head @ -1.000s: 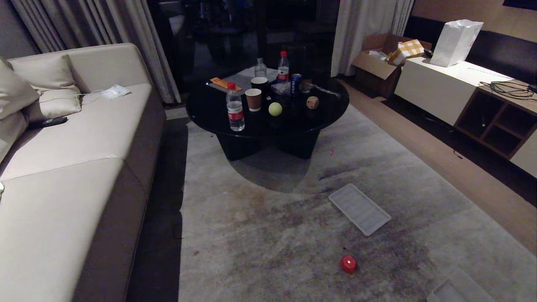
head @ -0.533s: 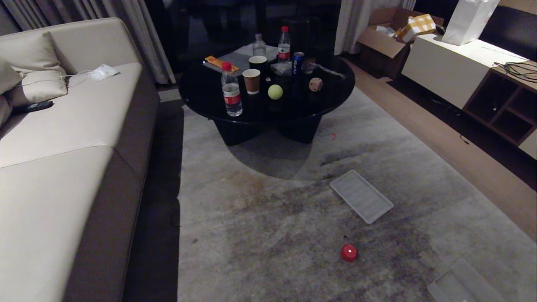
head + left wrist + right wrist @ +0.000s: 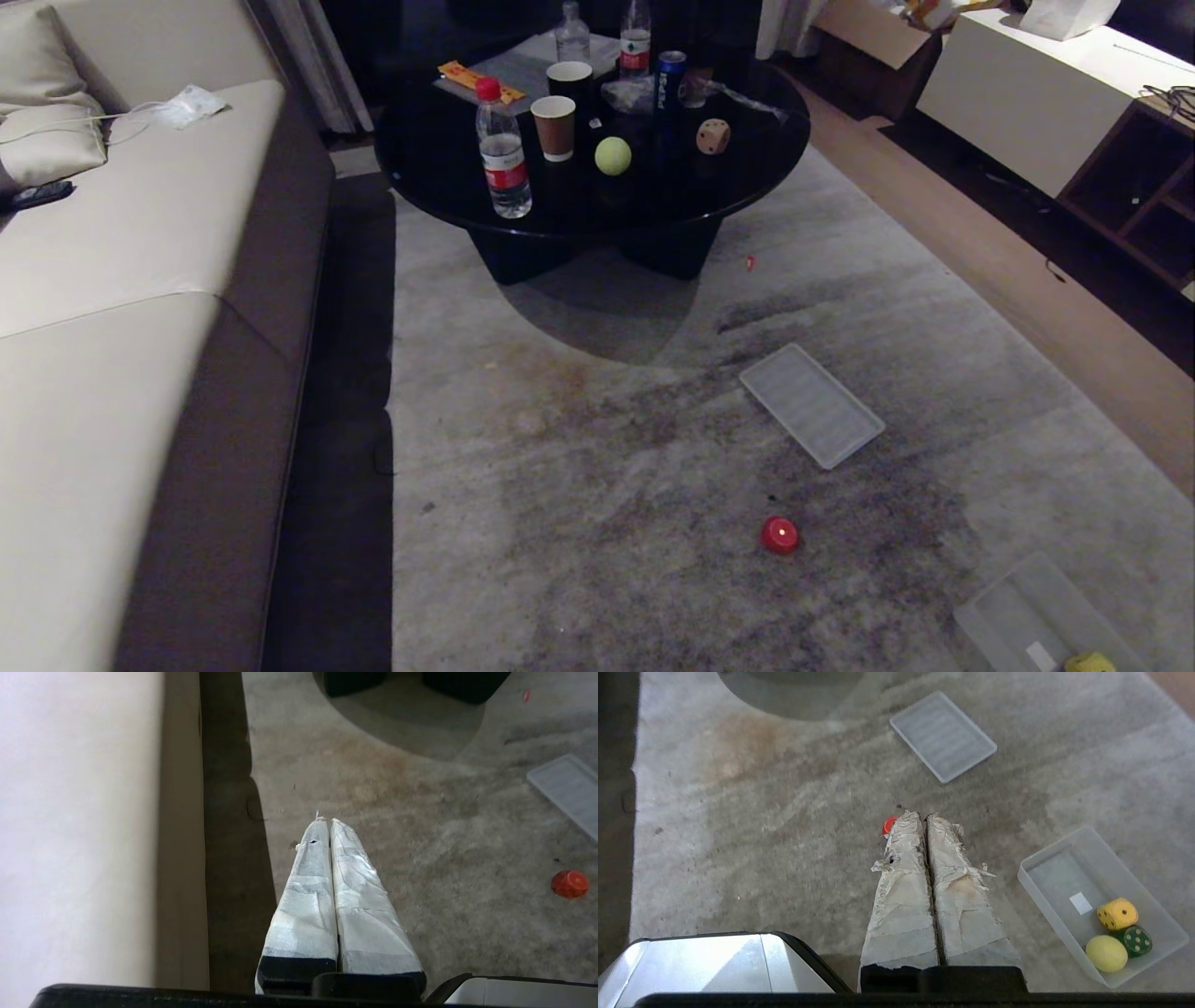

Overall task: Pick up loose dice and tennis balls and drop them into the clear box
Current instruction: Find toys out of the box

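Both tools hang over the rug, each with its fingers pressed together and holding nothing — left tool (image 3: 325, 820) near the sofa (image 3: 112, 373), right tool (image 3: 920, 815) just above the small round red object (image 3: 779, 535). The clear box (image 3: 1171, 933) lies on the rug, holding the yellow die (image 3: 1117, 913), the dark green die (image 3: 1137, 941) and one tennis ball (image 3: 1106, 953). A second tennis ball (image 3: 612, 156) and the tan die (image 3: 712, 136) sit on the round black surface (image 3: 439, 177) — well apart from the box. A white ribbed panel (image 3: 810, 404) lies between.

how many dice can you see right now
3: tan die on the black table, yellow die and green die in the clear box.
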Controlling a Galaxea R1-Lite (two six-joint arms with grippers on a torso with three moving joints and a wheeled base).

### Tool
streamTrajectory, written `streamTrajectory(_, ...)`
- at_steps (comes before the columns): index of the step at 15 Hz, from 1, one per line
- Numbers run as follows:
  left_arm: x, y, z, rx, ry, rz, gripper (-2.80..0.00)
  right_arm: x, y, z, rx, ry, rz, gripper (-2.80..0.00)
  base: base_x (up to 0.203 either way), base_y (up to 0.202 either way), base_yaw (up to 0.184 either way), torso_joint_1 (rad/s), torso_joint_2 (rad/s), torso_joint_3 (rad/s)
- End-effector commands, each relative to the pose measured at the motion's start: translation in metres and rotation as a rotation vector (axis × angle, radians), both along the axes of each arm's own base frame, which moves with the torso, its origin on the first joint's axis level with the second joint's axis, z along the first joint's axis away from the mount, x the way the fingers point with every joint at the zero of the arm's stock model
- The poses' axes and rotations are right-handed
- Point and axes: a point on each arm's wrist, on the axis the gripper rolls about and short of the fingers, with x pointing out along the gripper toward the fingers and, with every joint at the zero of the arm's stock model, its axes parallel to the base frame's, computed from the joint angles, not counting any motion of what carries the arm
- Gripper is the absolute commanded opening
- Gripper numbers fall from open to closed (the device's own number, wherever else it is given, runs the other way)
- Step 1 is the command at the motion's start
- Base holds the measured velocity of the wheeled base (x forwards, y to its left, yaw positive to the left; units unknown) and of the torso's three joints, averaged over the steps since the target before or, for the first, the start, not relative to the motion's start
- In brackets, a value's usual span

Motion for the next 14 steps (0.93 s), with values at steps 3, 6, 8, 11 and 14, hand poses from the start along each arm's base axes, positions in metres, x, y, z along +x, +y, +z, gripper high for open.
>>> streamTrajectory(3,0.0002,0.0,-0.0004,-0.001,0.003,0.001,-2.8,0.0001,0.0,0.0,0.001,0.002,-0.001,-2.8,0.0,0.0,0.0,0.002,0.0,-0.201)
streamTrajectory(6,0.0002,0.0,-0.0004,-0.001,0.003,0.001,-2.8,0.0001,0.0,0.0,0.001,0.002,-0.001,-2.8,0.0,0.0,0.0,0.003,0.0,-0.193)
streamTrajectory(8,0.0002,0.0,-0.0004,-0.001,0.003,0.001,-2.8,0.0001,0.0,0.0,0.001,0.002,-0.001,-2.8,0.0,0.0,0.0,-0.002,0.0,-0.206)
streamTrajectory(11,0.0002,0.0,-0.0004,-0.001,0.003,0.001,-2.8,0.0001,0.0,0.0,0.001,0.002,-0.001,-2.8,0.0,0.0,0.0,0.004,0.0,-0.198)
streamTrajectory(14,0.0002,0.0,-0.0004,-0.001,0.003,0.001,-2.8,0.0002,0.0,-0.0004,0.001,0.004,-0.001,-2.8,0.0,0.0,0.0,0.002,0.0,-0.198)
